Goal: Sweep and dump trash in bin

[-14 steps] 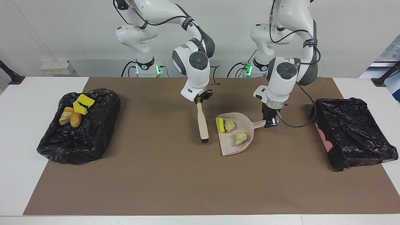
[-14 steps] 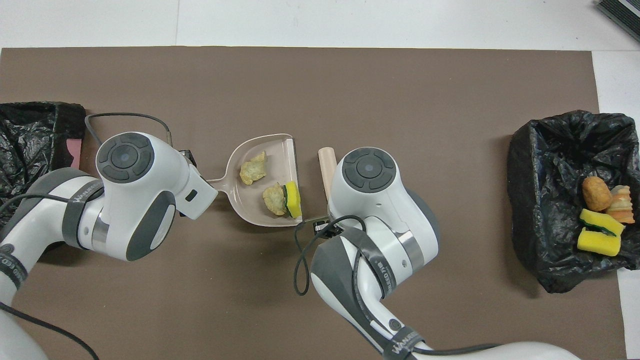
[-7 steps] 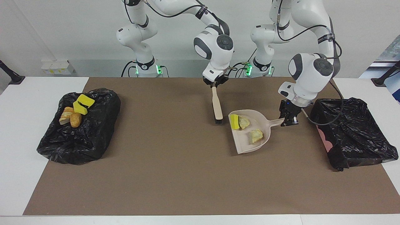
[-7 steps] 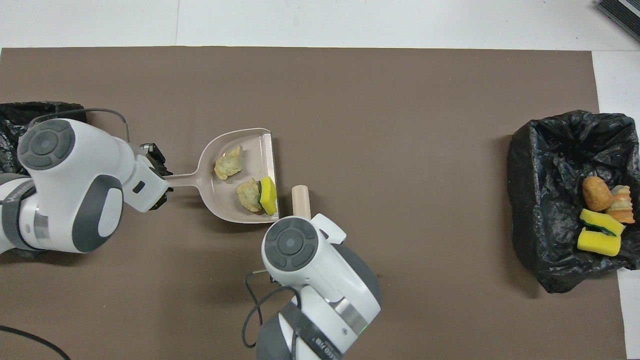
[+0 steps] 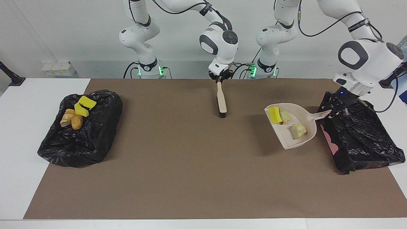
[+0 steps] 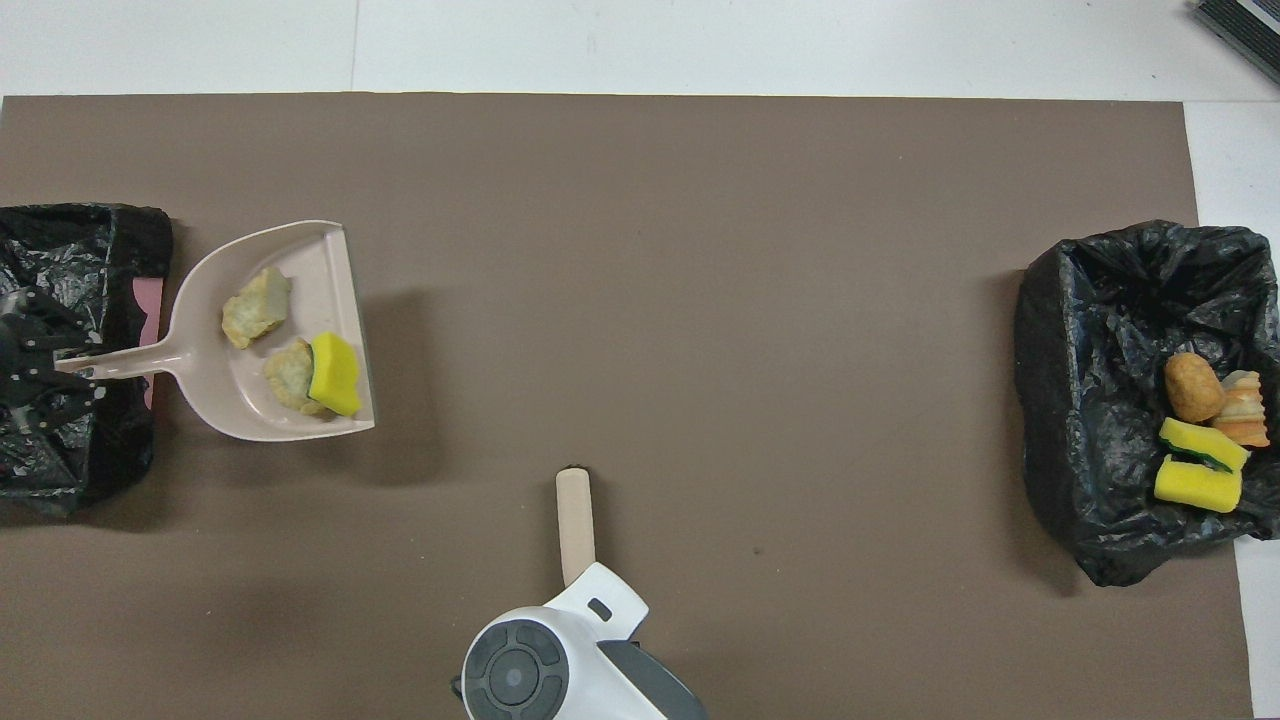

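Note:
My left gripper [image 5: 333, 110] is shut on the handle of the beige dustpan [image 5: 297, 141], holding it raised over the mat beside the black-lined bin [image 5: 361, 136] at the left arm's end. In the pan lie trash pieces: a yellow sponge [image 5: 274, 114] and two pale chunks [image 5: 299, 130]. From overhead the dustpan [image 6: 235, 400] reaches its handle over the bin [image 6: 70, 250], where the left gripper [image 6: 38, 360] shows dark against the bag. My right gripper [image 5: 219, 79] is shut on the beige brush [image 5: 221, 98], bristles pointing down at the mat, close to the robots.
A second black-bagged bin [image 5: 82, 140] at the right arm's end holds yellow sponges [image 6: 1198, 470] and tan bread chunks [image 6: 1192, 387]. A brown mat [image 5: 178, 165] covers the table between the two bins.
The left arm has carried the loaded dustpan from the middle of the mat to the bin at its end. The right arm has drawn the brush back toward the robots.

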`<action>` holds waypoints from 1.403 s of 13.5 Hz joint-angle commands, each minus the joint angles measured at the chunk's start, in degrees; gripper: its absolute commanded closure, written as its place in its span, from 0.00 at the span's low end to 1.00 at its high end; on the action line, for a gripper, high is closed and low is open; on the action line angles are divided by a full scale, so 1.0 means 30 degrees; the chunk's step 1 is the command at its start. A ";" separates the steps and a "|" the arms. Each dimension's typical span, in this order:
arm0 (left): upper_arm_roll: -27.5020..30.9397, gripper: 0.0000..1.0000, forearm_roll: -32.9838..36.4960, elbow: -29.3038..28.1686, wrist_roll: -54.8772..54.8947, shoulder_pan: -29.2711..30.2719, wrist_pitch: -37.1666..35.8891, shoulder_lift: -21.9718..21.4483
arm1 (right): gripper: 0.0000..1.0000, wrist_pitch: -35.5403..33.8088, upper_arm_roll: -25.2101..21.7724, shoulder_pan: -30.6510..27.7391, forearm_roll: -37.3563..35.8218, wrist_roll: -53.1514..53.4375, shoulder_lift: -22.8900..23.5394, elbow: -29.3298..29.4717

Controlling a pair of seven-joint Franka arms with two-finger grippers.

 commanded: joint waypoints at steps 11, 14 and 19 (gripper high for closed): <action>0.0343 1.00 -0.1471 0.6222 0.2108 0.7027 -0.2956 0.2139 | 0.00 -0.6092 -0.0099 -0.3543 -0.0180 -0.2932 -0.0765 0.5027; 0.0372 1.00 0.0642 0.8363 0.2109 0.7028 -0.2549 0.3547 | 0.00 -0.8000 -0.0217 -0.6002 -0.1229 -0.6211 -0.1380 0.6201; 0.0285 1.00 0.5759 1.0831 0.2079 0.6446 -0.0417 0.5133 | 0.00 -1.0490 -0.0216 -1.0775 -0.1674 -1.1013 -0.1411 0.8779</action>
